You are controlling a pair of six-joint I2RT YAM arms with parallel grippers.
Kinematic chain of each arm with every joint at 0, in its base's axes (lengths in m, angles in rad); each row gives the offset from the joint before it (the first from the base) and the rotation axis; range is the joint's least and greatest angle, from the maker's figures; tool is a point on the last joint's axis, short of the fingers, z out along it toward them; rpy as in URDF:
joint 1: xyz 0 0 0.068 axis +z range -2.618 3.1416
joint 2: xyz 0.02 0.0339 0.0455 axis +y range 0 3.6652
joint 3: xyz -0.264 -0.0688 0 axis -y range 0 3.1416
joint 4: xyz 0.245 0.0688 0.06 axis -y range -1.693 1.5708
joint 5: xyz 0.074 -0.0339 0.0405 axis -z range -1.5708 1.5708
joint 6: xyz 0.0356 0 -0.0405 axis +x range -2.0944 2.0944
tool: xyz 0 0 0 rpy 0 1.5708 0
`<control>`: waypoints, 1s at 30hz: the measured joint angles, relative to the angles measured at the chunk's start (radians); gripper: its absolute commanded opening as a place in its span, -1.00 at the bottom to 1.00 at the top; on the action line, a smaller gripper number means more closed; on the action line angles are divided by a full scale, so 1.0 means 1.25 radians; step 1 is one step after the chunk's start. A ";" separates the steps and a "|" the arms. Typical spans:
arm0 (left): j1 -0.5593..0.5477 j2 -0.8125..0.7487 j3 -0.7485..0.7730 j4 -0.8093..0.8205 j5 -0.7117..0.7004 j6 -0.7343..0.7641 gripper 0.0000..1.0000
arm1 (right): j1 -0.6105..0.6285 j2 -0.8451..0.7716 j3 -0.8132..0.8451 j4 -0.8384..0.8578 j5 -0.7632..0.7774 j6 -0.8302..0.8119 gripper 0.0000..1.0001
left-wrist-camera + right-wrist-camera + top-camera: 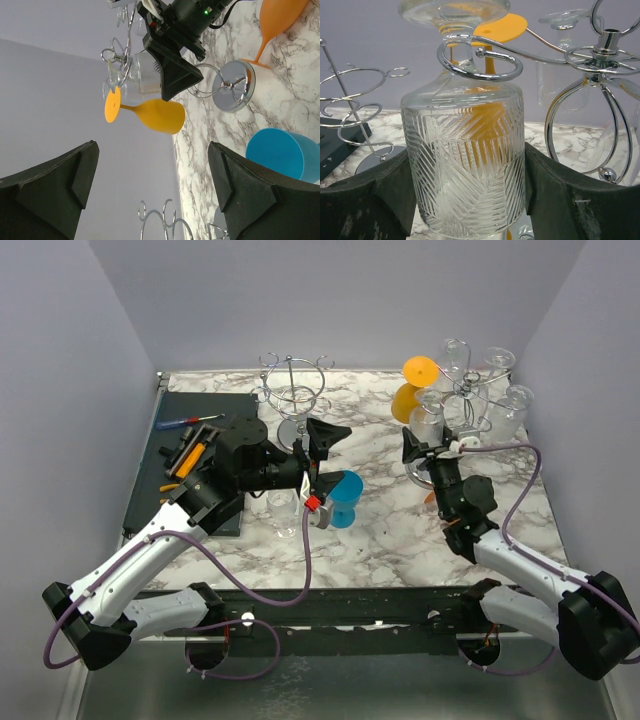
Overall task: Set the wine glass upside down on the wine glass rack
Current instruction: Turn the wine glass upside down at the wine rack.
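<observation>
A clear ribbed wine glass (465, 165) hangs upside down, its stem in a chrome hook (475, 57) of the right wine glass rack (470, 390). Its foot (455, 9) sits above the hook. My right gripper (467, 195) is shut on the bowl, one finger on each side; the top view shows the gripper (425, 445) and glass (428, 420) at the rack's near left. An orange glass (415, 385) and several clear glasses hang on the same rack. My left gripper (322, 468) is open and empty above a blue cup (345, 498).
A second chrome rack (292, 395) stands bare at the back centre. Clear glasses (282, 505) stand by the left arm. An orange glass (275, 25) stands on the table near the right rack's base (232, 90). A black mat (195, 440) holds screwdrivers at the left.
</observation>
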 measured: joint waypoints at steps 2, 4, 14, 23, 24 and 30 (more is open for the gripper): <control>0.000 -0.001 0.000 0.000 0.000 0.002 0.98 | 0.000 -0.009 -0.006 -0.002 -0.004 -0.002 -0.99; 0.000 -0.001 -0.001 0.000 0.000 0.002 0.98 | 0.000 -0.019 -0.010 -0.009 -0.009 -0.005 -0.99; 0.000 -0.001 -0.001 0.000 0.000 0.005 0.97 | -0.005 -0.034 -0.010 -0.042 -0.034 -0.035 -0.99; 0.000 -0.001 -0.001 0.000 0.000 0.008 0.97 | -0.006 -0.005 -0.010 0.003 -0.037 -0.061 -0.99; 0.000 -0.001 -0.001 0.000 0.000 0.008 0.98 | -0.006 0.000 -0.010 0.011 -0.038 -0.063 -0.99; 0.000 -0.001 -0.001 0.000 0.000 0.011 0.97 | -0.006 0.017 -0.007 0.028 -0.049 -0.070 -0.99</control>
